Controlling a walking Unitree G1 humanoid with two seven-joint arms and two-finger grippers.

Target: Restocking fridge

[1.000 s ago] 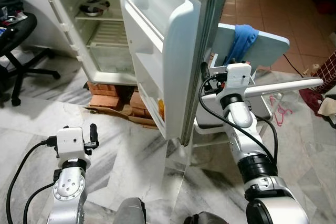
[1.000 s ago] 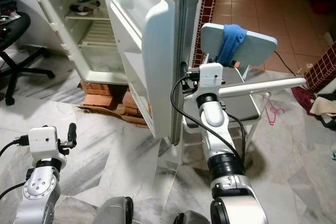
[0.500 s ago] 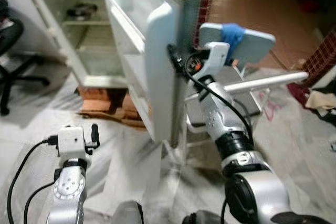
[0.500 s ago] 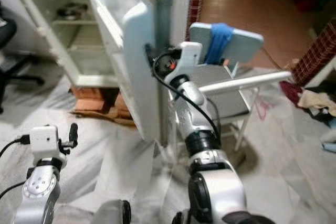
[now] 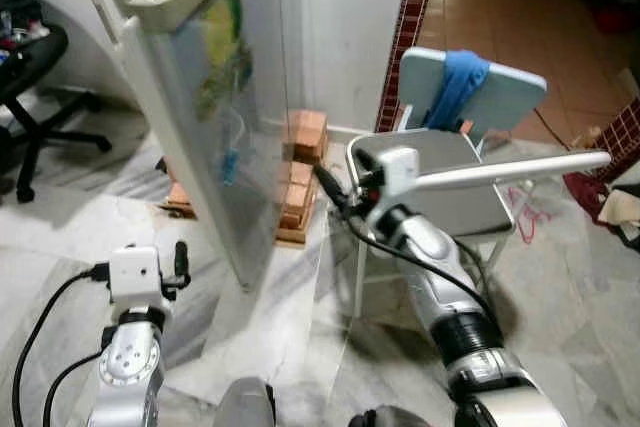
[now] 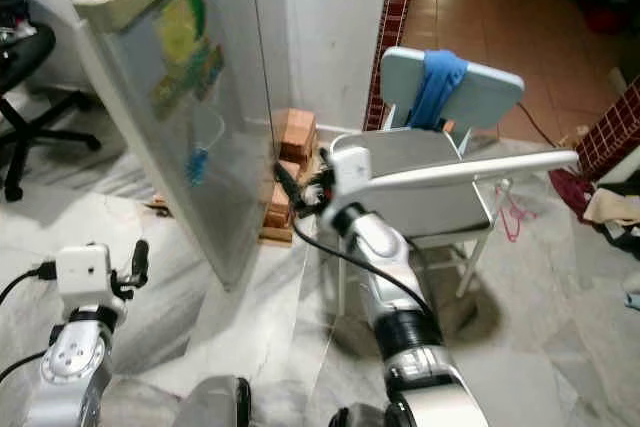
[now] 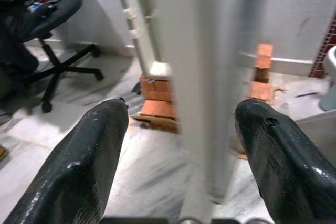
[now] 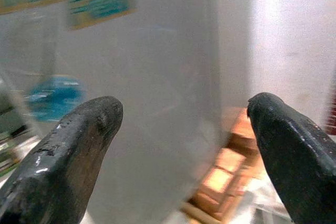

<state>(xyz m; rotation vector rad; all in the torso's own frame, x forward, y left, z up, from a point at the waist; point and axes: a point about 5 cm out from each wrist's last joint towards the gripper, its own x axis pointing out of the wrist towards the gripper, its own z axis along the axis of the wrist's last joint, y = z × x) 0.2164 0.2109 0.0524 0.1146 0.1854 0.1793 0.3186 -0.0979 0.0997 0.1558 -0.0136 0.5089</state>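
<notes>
At ten o'clock stands the fridge door (image 5: 215, 117), big, stiff and probably heavy; push its flat front, low near the edge. Both the right gripper (image 8: 173, 145) and left gripper (image 7: 178, 150) are wide open, holding nothing

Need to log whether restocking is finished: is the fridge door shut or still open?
Still about half open, not latched. The fridge door shows its stickered outer face, angled, with its inner edge visible in the left wrist view.

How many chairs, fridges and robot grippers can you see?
Chairs: 2, a black wheeled office chair and a pale blue plastic chair
White fridges: 1
Grippers: 2, left gripper, right gripper
Total: 5
</notes>
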